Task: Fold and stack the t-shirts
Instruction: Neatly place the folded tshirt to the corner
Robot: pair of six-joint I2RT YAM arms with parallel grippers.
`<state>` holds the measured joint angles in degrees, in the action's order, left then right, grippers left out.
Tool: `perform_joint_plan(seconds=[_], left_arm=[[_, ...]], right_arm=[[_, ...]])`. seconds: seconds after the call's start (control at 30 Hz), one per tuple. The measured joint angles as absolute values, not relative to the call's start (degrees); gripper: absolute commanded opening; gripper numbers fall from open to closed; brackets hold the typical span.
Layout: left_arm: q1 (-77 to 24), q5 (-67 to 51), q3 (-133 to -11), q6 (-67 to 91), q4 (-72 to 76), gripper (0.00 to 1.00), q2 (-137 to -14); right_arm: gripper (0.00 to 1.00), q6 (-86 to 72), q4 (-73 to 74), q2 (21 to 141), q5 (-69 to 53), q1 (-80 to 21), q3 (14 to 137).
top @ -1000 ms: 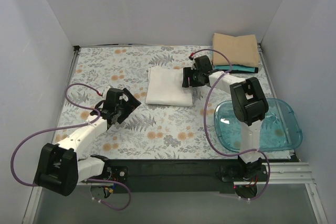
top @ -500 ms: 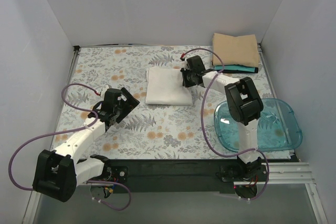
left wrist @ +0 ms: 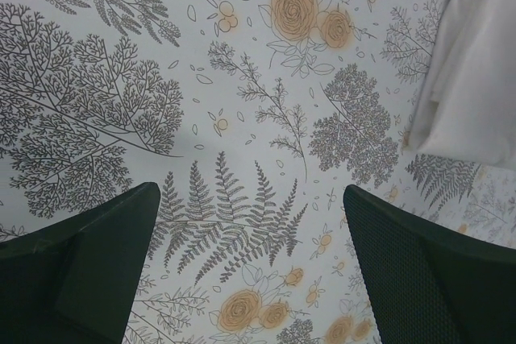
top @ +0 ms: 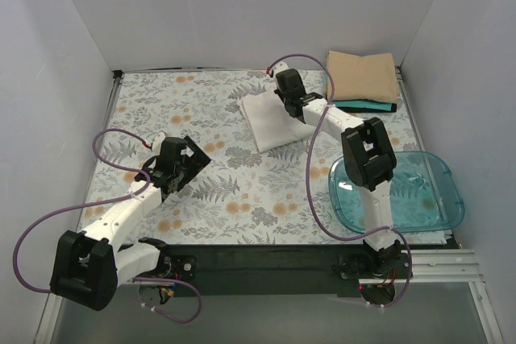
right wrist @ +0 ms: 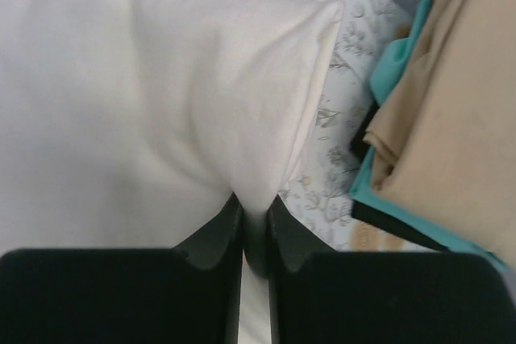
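Right claw [right wrist: 254,217], pinched narrow on a raised fold at the near edge of the white shirt [right wrist: 137,94]; the shirt's folded body spread ahead and to the left of the claw on the tabletop [top: 201,110]. To the right of this claw, near the white shirt but apart from it, lay the stack [top: 362,80]: tan shirt [right wrist: 451,110] uppermost, teal shirt [right wrist: 389,70] beneath, black shirt [right wrist: 399,227] lowest. Left claw [left wrist: 250,195] was spread wide above the floral tabletop and held nothing; a corner of the white shirt lay ahead and to its right, well clear of both fingers. The tub [top: 439,199] stood behind the right claw, beside that arm.
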<state>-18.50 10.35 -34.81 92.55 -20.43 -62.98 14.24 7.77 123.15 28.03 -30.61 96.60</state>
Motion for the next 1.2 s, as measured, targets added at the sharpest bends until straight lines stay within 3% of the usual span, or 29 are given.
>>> perform_joint_plan(seconds=[0.43,1.2], left_arm=[[-18.50,13.61,-35.14,92.58,-21.65,0.98,-65.34],[-18.50,13.98,-37.26,93.97,-22.09,0.98,-69.76]], right_arm=[[0.01,27.44,7.49,128.38,40.38,-24.60,109.69],[0.01,32.45,4.51,130.91,41.08,-17.58,122.17]])
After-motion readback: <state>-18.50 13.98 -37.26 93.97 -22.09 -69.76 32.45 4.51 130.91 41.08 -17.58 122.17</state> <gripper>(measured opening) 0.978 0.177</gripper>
